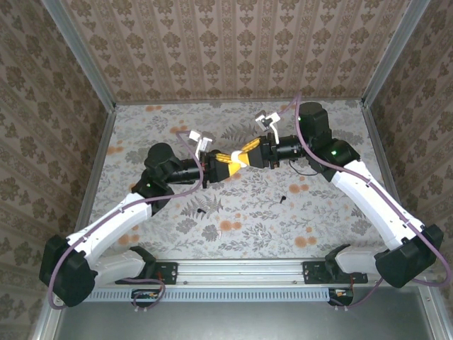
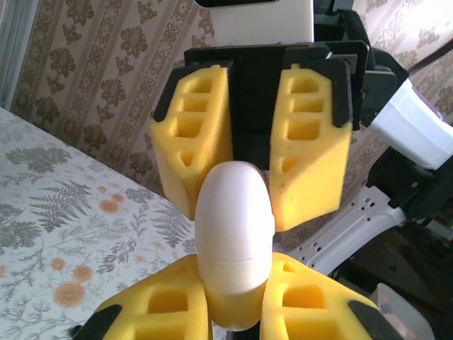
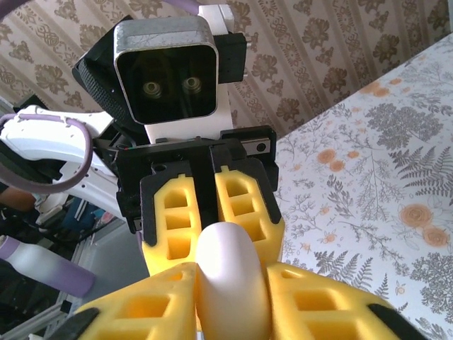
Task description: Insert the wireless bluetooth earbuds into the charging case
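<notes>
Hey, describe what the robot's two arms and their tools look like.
The left arm and right arm have white link shells with black joints and bases, a lilac cable looping along each, and green lights. The left tool and right tool each carry two yellow lattice-cut fingers on black mounts, topped by white camera brackets.

Charging case (image 2: 233,234): white, egg-shaped, lid shut, up in the air between left gripper (image 2: 233,294) and right gripper (image 3: 232,283). Earbuds are tiny black bits on the table (image 1: 354,234): one earbud (image 1: 283,200) and the other earbud (image 1: 202,212), well apart.
</notes>
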Available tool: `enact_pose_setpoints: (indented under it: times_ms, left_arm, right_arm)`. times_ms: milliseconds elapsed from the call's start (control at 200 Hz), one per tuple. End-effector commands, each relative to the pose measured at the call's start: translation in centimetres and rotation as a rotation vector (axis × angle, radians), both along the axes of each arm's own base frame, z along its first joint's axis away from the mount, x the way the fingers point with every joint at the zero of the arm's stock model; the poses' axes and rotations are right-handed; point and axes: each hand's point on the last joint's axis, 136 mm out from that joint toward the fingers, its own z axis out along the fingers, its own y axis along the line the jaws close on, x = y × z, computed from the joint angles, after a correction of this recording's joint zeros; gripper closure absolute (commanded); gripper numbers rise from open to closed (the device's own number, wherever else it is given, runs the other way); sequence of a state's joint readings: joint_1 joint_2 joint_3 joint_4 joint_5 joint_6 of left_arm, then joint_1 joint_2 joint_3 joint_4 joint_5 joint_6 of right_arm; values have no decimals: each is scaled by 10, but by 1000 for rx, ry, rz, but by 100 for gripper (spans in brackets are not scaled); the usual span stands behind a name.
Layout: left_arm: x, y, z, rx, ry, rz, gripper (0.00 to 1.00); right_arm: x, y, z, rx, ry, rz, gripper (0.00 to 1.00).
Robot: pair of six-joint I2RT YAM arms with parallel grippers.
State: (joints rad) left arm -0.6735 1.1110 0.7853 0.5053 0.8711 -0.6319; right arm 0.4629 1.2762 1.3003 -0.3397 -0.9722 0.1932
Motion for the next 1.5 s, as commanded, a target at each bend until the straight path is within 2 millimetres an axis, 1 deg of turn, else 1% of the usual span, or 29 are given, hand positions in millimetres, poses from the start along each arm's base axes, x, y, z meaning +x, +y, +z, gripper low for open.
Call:
enact_pose_setpoints:
  times_ms: [0,140,330,400,475,490,545,745,855,960,1040,1065,1100,1105,1115,1160,1225,1275,1295,1425,1495]
  left_arm:
    - [-5,0,11,-8,-60,-11,100]
    - [-13,5,16,-14,-113,-22,100]
    - [-22,12,18,-6,-189,-17,100]
    - [-25,14,18,-7,-207,-17,100]
    - [-26,15,18,-8,-214,-17,100]
    - [-26,15,18,-9,-217,-18,100]
    - [-27,15,19,-10,-222,-22,100]
    - [-26,15,15,6,-234,-17,100]
    - [-21,17,9,25,-236,13,100]
    - [-15,21,2,43,-233,55,100]
    - [-8,27,-6,66,-216,96,100]
    - [-6,29,-8,75,-211,108,100]
    - [-3,33,-12,91,-203,134,100]
    - [-3,33,-13,93,-202,137,100]
    - [-2,34,-15,100,-197,144,100]
    - [2,40,-22,126,-189,183,100]
    - [7,50,-33,173,-176,247,100]
    - [9,59,-41,211,-170,290,100]
    - [13,64,-44,230,-168,328,100]
    - [14,88,-58,318,-172,446,100]
    - [13,101,-61,352,-183,500,100]
  right_arm:
    - [-1,4,5,10,32,10,69]
    - [12,5,-6,-19,91,-5,64]
    - [32,-1,-14,-29,141,-66,56]
    - [38,-4,-18,-33,152,-83,56]
    - [40,-6,-18,-33,160,-93,55]
    - [46,-5,-27,-42,185,-95,55]
    - [50,-5,-31,-44,200,-102,55]
    - [59,-7,-37,-44,238,-134,52]
    - [61,-9,-35,-38,249,-147,50]
    - [64,-15,-32,-36,255,-179,48]
    - [70,-25,-37,-55,269,-246,48]
    - [74,-29,-42,-70,278,-283,48]
    - [81,-36,-56,-107,298,-344,48]
    - [79,-38,-52,-105,287,-354,48]
    - [78,-42,-50,-109,278,-371,48]
    - [82,-54,-63,-158,285,-464,48]
    - [83,-67,-87,-214,336,-561,49]
    - [80,-75,-107,-246,396,-621,51]
    - [78,-78,-115,-258,421,-642,51]
    - [51,-73,-165,-382,513,-709,53]
    - [33,-60,-187,-452,533,-705,53]
